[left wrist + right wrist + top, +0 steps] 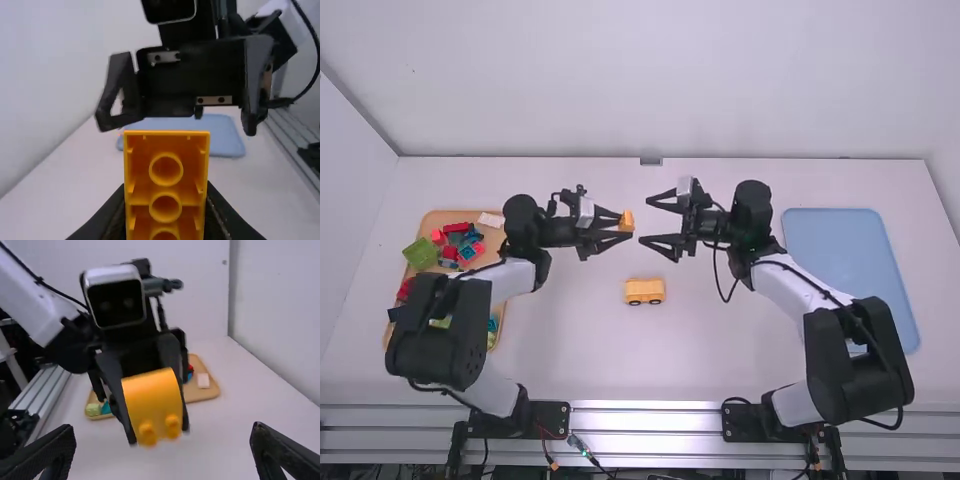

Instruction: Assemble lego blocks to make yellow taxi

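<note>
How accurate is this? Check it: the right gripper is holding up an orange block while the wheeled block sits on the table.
The side is wrong: the high view shows the left gripper holding up the orange block. The wheeled block does sit on the table.

I hold my left gripper [626,225] pinched closed, aimed right; my right gripper [645,220], fingers spread wide, faces it, near but apart. My left arm [517,279] and right arm [798,288] are both bent.
</note>
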